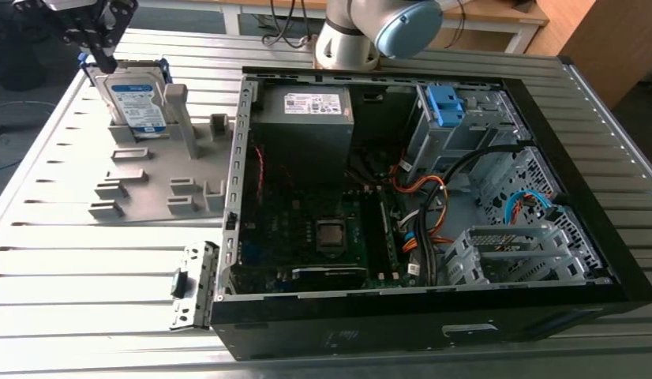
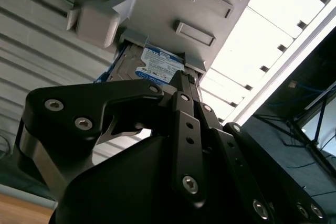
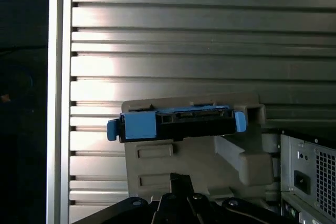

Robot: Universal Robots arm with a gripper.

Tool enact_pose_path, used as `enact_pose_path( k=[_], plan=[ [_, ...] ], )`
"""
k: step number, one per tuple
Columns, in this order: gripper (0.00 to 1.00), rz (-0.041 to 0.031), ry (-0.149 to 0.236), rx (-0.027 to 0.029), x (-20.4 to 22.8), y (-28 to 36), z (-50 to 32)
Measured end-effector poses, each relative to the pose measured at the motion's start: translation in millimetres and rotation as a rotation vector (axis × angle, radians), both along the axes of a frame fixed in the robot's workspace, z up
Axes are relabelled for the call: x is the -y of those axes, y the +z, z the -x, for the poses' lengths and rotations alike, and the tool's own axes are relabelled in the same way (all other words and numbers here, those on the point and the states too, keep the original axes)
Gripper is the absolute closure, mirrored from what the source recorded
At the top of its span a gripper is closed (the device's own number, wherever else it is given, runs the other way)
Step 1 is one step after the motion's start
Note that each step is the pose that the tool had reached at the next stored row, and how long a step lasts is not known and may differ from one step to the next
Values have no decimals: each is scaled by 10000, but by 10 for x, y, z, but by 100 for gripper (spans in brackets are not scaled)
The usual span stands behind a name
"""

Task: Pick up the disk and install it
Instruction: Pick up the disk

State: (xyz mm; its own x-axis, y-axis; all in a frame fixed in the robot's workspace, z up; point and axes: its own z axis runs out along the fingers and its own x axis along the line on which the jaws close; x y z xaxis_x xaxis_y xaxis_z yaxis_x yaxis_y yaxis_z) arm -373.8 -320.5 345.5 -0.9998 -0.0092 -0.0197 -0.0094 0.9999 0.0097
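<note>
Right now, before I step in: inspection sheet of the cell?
Surface: slatted metal table, with a grey fixture plate on it.
Job's things: disk upright in the plate's slot; open computer case beside the plate.
Clutter: metal bracket lying by the case.
Grippers: gripper close over the disk's top edge; contact unclear.
Cables: orange cables and blue cables inside the case.
Surroundings: wooden desk behind the table.

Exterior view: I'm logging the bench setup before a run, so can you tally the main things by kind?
Disk: 1, standing on edge in the holder
Grey holder: 1
Open computer case: 1
Gripper: 1, right above the disk
Total: 4
</note>
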Motion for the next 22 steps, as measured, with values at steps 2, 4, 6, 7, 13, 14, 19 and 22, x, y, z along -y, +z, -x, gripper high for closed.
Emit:
enact_pose_path(
  k=[2, 4, 6, 7, 13, 14, 19, 22],
  plan=[
    [89, -1, 360, 1, 0, 0, 0],
    [89, 0, 736, 1, 0, 0, 0],
    [89, 0, 1074, 0, 0, 0, 0],
    [89, -1, 1235, 0, 0, 0, 0],
    [89, -1, 2060, 1, 0, 0, 0],
    [89, 0, 2178, 0, 0, 0, 0],
    [89, 0, 2760, 0, 0, 0, 0],
    [89, 0, 3095, 0, 0, 0, 0]
  ],
)
